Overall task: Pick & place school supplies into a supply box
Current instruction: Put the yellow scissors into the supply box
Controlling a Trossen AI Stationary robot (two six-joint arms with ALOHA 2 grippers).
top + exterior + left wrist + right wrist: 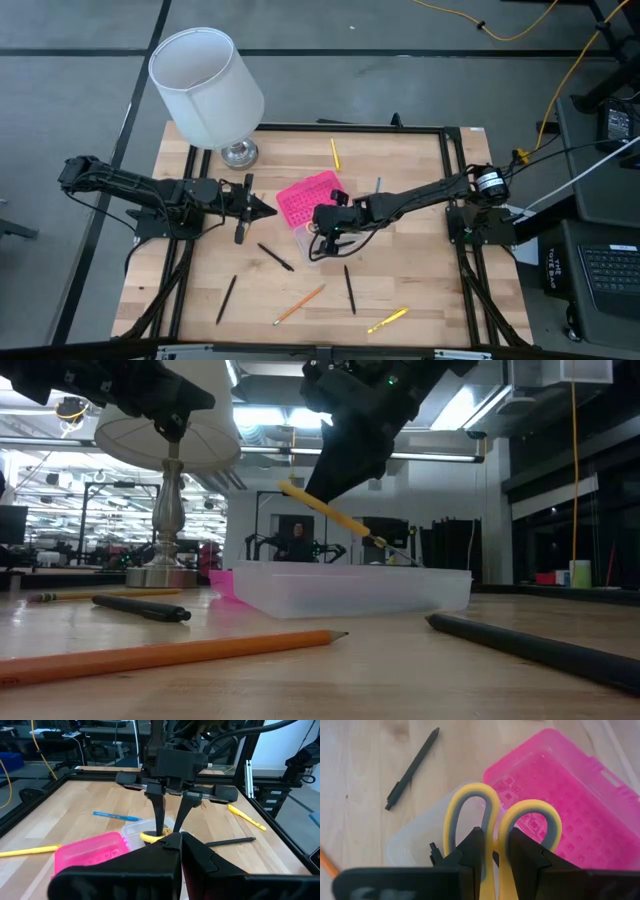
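Note:
The supply box lies open mid-table, its clear base (310,243) beside its pink lid (308,198). My right gripper (325,235) hangs over the clear base (415,840), shut on small scissors (495,815) with yellow handles. In the low view the scissors (330,512) slant above the base (350,590). My left gripper (268,208) waits shut and holding nothing, left of the pink lid. Loose on the wood lie black pens (275,257) (350,289), an orange pencil (300,304) and a yellow pen (387,320). My right gripper pinches the scissors between its two fingers where the two yellow handle loops meet (496,837). The fingers (159,815) come from above, slanting down. The loops stick out past the fingertips. The scissors hang tilted, their grey end (405,557) lowest by the base's rim; whether it touches I cannot tell.
A lamp with a white shade (205,85) stands at the far left corner. A yellow pencil (335,153) and a blue pen (378,185) lie beyond the box, another black pen (226,299) near the front. A black frame (450,160) edges the table.

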